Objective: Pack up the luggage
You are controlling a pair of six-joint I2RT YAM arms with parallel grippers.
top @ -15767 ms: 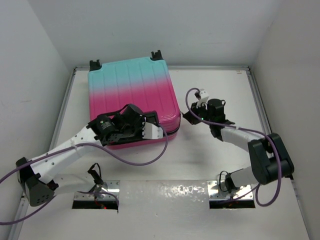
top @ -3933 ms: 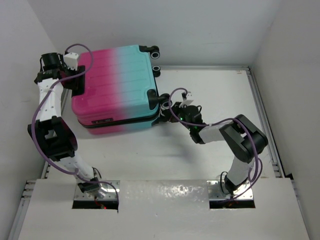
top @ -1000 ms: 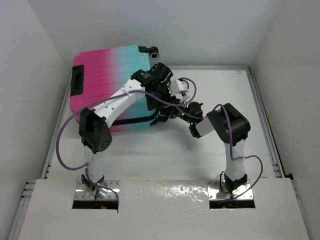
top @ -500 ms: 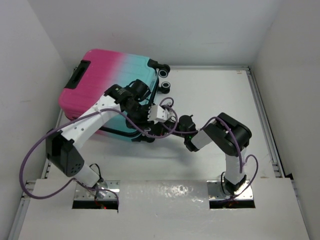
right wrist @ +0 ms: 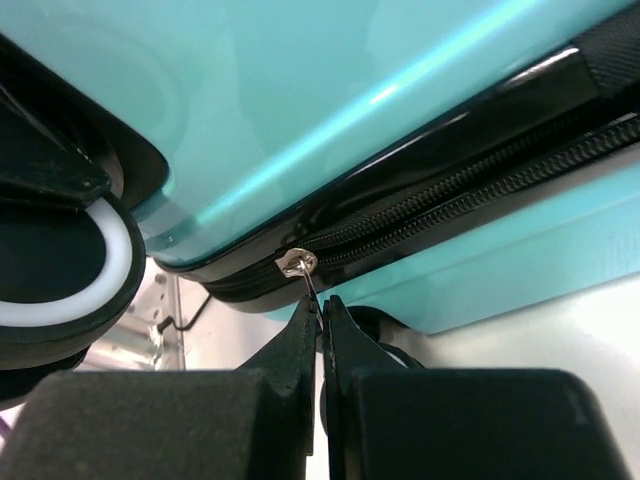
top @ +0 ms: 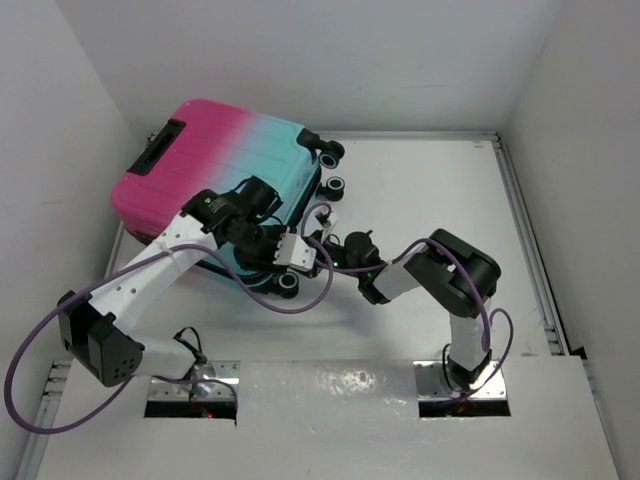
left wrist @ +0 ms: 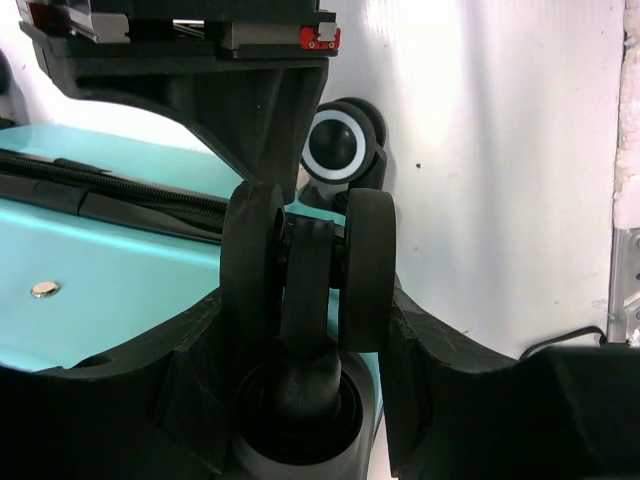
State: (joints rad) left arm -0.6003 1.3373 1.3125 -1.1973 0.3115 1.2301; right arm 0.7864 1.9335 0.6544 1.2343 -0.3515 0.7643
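Luggage (top: 215, 165) sits tilted at the table's (top: 430, 190) far-left corner. We judge it stiff, slick and bulky, so take it by its fittings. Left gripper (left wrist: 305, 305) clamps a wheel (left wrist: 305, 255); right gripper (right wrist: 320, 320) is pinched on the zipper pull (right wrist: 303, 268).

We see a white tabletop (top: 430, 180) stretching away to the right of the right gripper (top: 335, 243), closed in by plain white walls: a back wall (top: 400, 60) beyond it, a side wall (top: 590, 150) far to its right, and another (top: 50, 150) well to the left of the left gripper (top: 286, 272). A metal rail (top: 520, 220) edges the tabletop. Nearer than both grippers, a glossy white panel (top: 330, 400) catches soft glare; the lighting is even.
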